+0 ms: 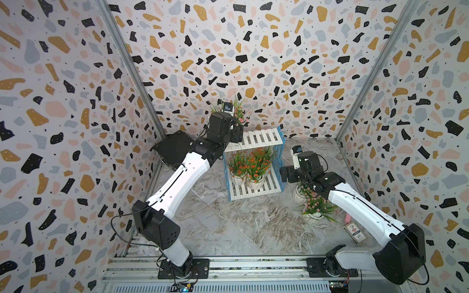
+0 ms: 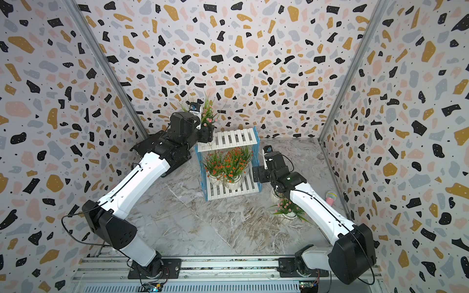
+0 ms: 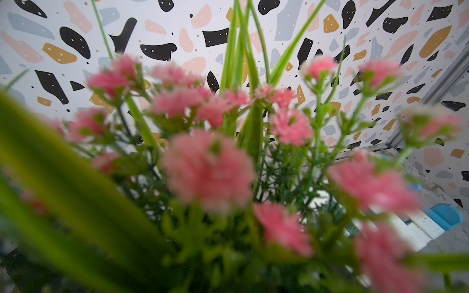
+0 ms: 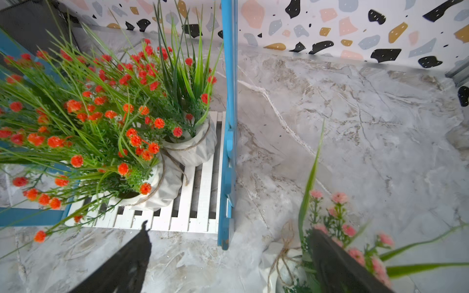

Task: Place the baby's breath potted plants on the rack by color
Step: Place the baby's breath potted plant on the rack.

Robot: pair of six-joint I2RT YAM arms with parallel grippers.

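Observation:
Both top views show the rack (image 1: pixel 261 138) (image 2: pixel 233 138) standing mid-table. Three orange-red baby's breath potted plants (image 1: pixel 251 166) (image 4: pixel 195 144) stand on its lower tier. My left gripper (image 1: pixel 238 132) is over the back left corner of the top tier, shut on a pink plant (image 1: pixel 239 113) whose pot it hides. That plant's flowers (image 3: pixel 208 172) fill the left wrist view and hide the jaws. Just right of the rack, my right gripper (image 4: pixel 228 266) stands open over the marble. The pot of a pink plant (image 4: pixel 286 266) sits beside one finger. Another pink plant (image 1: pixel 317 206) stands nearer the front.
A flat black case (image 1: pixel 172 149) lies at the back left under my left arm. A small printed box (image 1: pixel 355 233) and a pink cup (image 2: pixel 331 197) sit along the right wall. Patterned walls close in three sides.

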